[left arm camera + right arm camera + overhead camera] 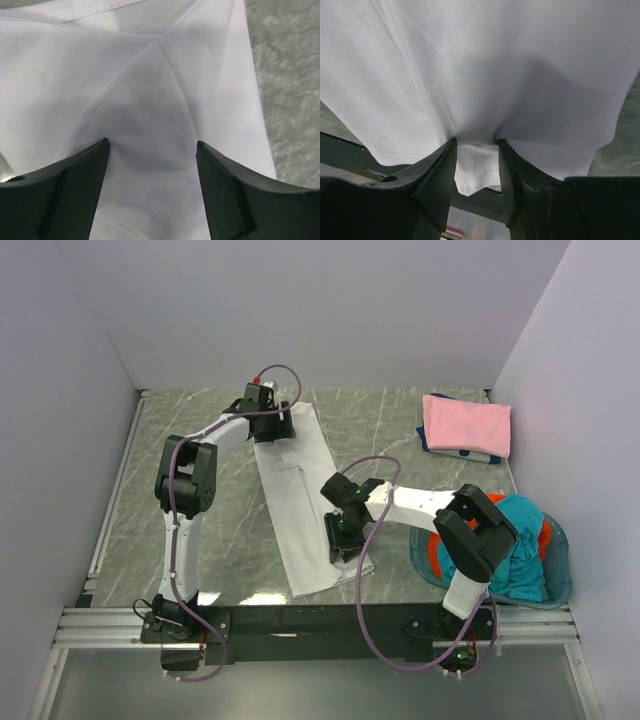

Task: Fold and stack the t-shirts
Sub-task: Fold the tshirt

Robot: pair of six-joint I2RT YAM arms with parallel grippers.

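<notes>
A white t-shirt [298, 495], folded into a long strip, lies on the marble table from the far middle to the near edge. My left gripper [272, 426] is at its far end, open, with both fingers spread over the cloth [150, 100] near the collar and nothing between them. My right gripper [345, 540] is at the near right corner, part open, low over the white t-shirt [480, 75]. The hem shows between its fingers [445, 165]. A pink t-shirt [467, 425] lies folded at the far right. Teal [510, 550] and orange-red [432, 556] t-shirts lie crumpled in the basket.
The round translucent blue basket [566, 572] stands at the near right, beside the right arm's base. The pink shirt rests on a dark blue and white folded item [470, 454]. Grey walls close in the table's left, far and right sides. A metal rail [300, 622] runs along the near edge.
</notes>
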